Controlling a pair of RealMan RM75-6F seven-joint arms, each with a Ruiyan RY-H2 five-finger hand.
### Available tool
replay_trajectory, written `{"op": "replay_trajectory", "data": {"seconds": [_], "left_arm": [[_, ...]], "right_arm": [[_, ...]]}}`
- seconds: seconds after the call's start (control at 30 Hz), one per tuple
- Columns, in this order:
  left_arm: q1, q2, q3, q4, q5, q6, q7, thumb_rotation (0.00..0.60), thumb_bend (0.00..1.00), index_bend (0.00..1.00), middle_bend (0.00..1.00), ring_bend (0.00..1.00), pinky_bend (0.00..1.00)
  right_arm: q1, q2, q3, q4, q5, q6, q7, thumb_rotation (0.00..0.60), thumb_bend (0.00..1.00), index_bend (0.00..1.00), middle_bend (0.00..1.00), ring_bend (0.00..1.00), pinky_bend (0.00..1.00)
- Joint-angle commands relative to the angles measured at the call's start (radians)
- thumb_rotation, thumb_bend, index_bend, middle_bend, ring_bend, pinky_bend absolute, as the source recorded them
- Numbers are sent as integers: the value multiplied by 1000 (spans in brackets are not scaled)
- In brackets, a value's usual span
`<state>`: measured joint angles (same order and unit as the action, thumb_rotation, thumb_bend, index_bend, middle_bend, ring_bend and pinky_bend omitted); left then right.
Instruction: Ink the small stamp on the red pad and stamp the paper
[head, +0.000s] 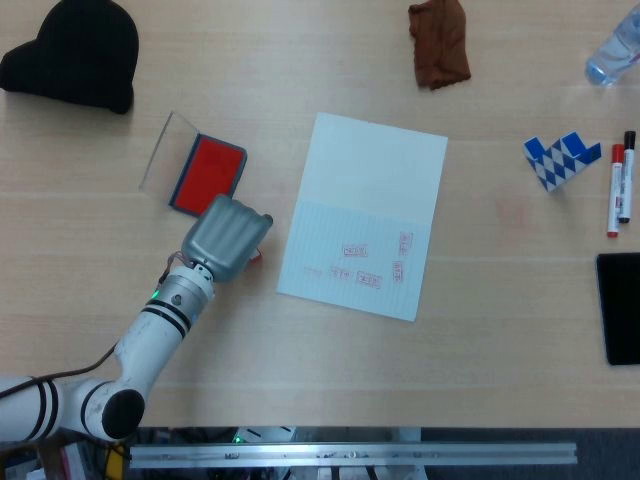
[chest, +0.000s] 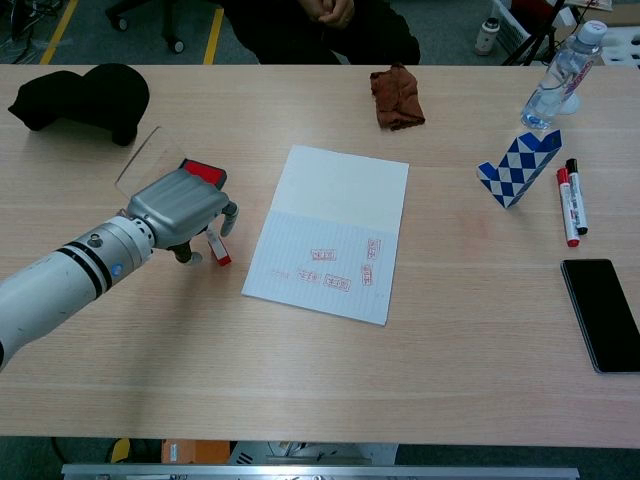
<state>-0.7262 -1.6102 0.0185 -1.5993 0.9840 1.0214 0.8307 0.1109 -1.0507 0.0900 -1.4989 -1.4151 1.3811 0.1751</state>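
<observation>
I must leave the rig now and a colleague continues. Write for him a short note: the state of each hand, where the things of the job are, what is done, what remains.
Left hand: holds the small white stamp with red base, tilted, low over the table between pad and paper.
Right hand: in neither view.
Red ink pad in its open blue case: just behind the left hand, clear lid flipped back.
White lined paper sheet: table centre, right of the stamp, already bearing several red prints on its lower half.
Left: bring the stamp over the paper and press. Whether it is freshly inked cannot be seen.

left robot hand (chest: 182, 211) around tilted small stamp (chest: 216, 249), between red pad (chest: 206, 171) and paper (chest: 328, 232)
</observation>
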Motion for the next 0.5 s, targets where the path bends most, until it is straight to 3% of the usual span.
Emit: {"op": "replay_trajectory", "data": {"seconds": [0.03, 0.5], "left_arm": [[2, -7, 6, 8, 7, 2, -2, 600, 162, 465, 1000, 1000, 1000], [9, -39, 28, 87, 112, 6, -41, 600, 162, 506, 1000, 1000, 1000]], "right_arm": [[-1, 1, 0, -1, 0, 0, 0, 600, 258, 224, 311, 314, 391], [-8, 5, -1, -2, 4, 3, 0, 600, 257, 223, 311, 314, 391]]}}
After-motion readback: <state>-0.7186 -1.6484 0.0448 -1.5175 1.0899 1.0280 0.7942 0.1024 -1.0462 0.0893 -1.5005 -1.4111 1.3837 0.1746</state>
